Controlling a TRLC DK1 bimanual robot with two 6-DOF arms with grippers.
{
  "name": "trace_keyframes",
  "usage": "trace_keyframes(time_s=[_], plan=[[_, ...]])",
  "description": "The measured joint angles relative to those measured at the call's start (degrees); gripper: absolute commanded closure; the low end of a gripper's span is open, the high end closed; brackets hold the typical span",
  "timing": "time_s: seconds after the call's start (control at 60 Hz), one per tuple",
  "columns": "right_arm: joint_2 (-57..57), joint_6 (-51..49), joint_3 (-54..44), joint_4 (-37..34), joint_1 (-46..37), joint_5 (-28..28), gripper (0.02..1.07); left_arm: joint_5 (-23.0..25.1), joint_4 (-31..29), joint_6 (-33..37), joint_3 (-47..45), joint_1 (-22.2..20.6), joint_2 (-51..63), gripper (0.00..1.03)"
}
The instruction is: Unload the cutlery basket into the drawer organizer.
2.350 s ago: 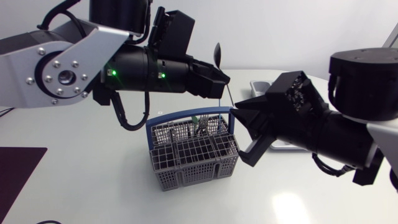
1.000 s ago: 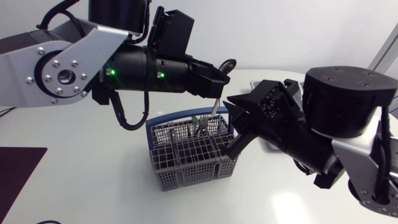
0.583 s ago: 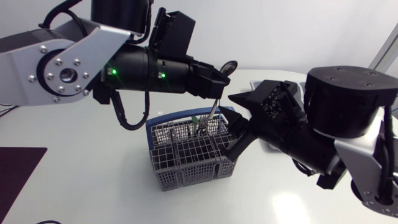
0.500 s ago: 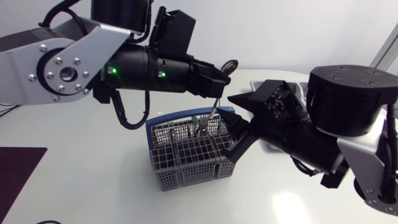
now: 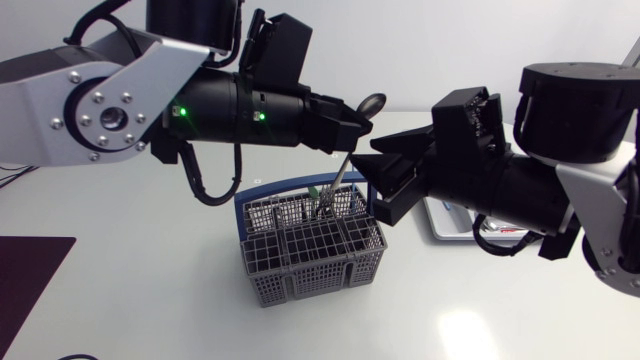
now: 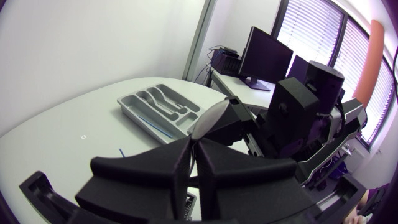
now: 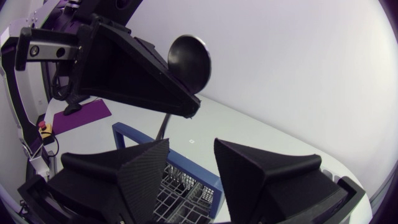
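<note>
My left gripper (image 5: 358, 130): clamped on a spoon (image 5: 371, 104) above the cutlery basket (image 5: 310, 250).
My right gripper (image 5: 376, 186): about half open beside the spoon handle.

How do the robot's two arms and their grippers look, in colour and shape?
Left arm: silver-grey link with a ring of bolts, black forearm with two green lights, black cable looping below. Right arm: black joints, silver-grey link. Left gripper and right gripper: matte black, two broad wedge fingers.
</note>
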Motion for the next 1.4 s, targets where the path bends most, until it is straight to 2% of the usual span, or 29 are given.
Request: trace_keyframes(time_s=[0.433,0.483,0.967,1.033,1.083,1.267,1.4], plan=[[-0.9,2.0,0.0,-0.4,0.0,-0.4,0.53,-0.8,1.8,-0.2,0.1,0.7,1.2,0.96],[-1.1,2.4,0.0,-0.4,0.0,-0.4,0.57,-1.1,2.0,-0.3,0.2,0.7,1.3,0.96],[2.8,3.1,1.8,2.9,2.4,2.9,0.63,-2.7,4.0,-1.0,2.4,-0.2,3.4,0.96],[3.5,3.7,2.3,3.9,2.4,3.7,0.71,-2.7,4.1,-1.1,2.6,-0.2,3.4,0.96],[4.1,4.1,2.8,4.6,2.3,3.9,0.71,-2.7,4.3,-1.2,2.6,-0.2,3.4,0.96],[5.8,5.6,3.3,5.7,1.8,3.9,0.94,-2.7,4.3,-1.5,2.6,-0.2,3.5,0.96],[6.2,5.8,3.3,5.7,1.1,3.2,0.96,-2.7,4.3,-1.5,2.7,-0.2,3.8,0.96]])
